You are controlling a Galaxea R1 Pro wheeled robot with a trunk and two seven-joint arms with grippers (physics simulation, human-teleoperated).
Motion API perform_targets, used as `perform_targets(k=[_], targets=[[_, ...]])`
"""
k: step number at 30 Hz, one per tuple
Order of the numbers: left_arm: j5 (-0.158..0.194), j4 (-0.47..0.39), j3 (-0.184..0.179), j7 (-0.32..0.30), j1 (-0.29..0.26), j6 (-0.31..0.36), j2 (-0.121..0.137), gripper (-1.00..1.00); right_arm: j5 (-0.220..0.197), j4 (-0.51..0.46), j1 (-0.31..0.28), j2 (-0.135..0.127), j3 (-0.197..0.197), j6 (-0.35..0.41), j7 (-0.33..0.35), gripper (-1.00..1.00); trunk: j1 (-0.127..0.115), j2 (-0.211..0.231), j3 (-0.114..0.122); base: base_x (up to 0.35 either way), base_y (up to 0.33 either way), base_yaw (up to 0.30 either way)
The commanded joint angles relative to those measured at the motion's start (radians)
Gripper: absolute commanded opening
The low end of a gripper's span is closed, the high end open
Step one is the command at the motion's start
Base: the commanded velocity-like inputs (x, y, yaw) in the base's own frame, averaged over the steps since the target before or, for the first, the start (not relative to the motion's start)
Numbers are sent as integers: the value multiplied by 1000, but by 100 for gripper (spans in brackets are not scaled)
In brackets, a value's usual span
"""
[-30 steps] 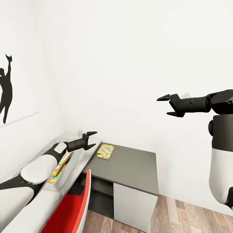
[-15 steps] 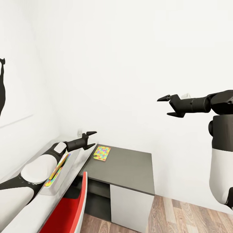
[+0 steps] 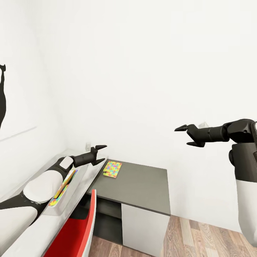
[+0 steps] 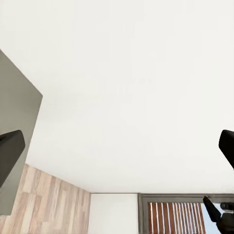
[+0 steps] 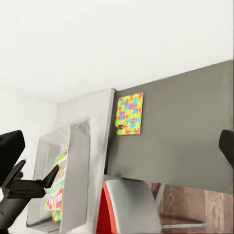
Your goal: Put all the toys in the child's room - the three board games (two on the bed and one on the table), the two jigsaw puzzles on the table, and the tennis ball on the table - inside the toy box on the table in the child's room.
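Jigsaw puzzle (image 3: 112, 169), a thin flat mat of bright red, yellow, green and blue interlocking pieces, lies flat on the dark grey lower surface (image 3: 139, 187), near its far corner just beside the long light grey-white surface (image 3: 89, 175). The shallow light grey tray-shaped toy box (image 3: 76, 185) rests on the pale surface; inside it a second multicoloured mat (image 3: 59, 192) and a printed flat box (image 5: 57, 187) are partly visible, the latter seen best from the right wrist. The left gripper (image 3: 101, 153) hovers above the far end of the toy box, fingers spread apart and holding nothing. The right gripper (image 3: 185, 135) is raised in open air before the white wall (image 3: 142, 71), well apart from both surfaces, its fingers likewise parted and empty. A red-and-white chair (image 3: 84, 228) stands at the pale surface, above a wood-plank floor (image 3: 200, 239).
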Motion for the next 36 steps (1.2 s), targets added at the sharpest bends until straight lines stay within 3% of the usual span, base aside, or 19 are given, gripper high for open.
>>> perform_targets(k=[1,13,23,29,36], targets=[[-10,-1,5,-6,-1,5,0,100,-10,11,23,-15,-1,12,-10,100,1,-2,-2,0,0,0],[-10,-2,2,-6,-1,4,-1,100,-8,91,226,-126,-4,31,-12,100,1,-2,-2,0,0,0],[-10,-5,3,-6,-1,4,-1,100,17,187,290,-155,-4,32,-10,100,1,-2,-2,0,0,0],[-10,-14,2,-6,-1,4,-1,100,128,292,320,-151,0,32,-3,100,1,-2,-2,0,0,0],[-10,-24,2,-5,-1,4,-1,100,293,431,341,-135,1,32,33,100,1,-2,-2,0,0,0]])
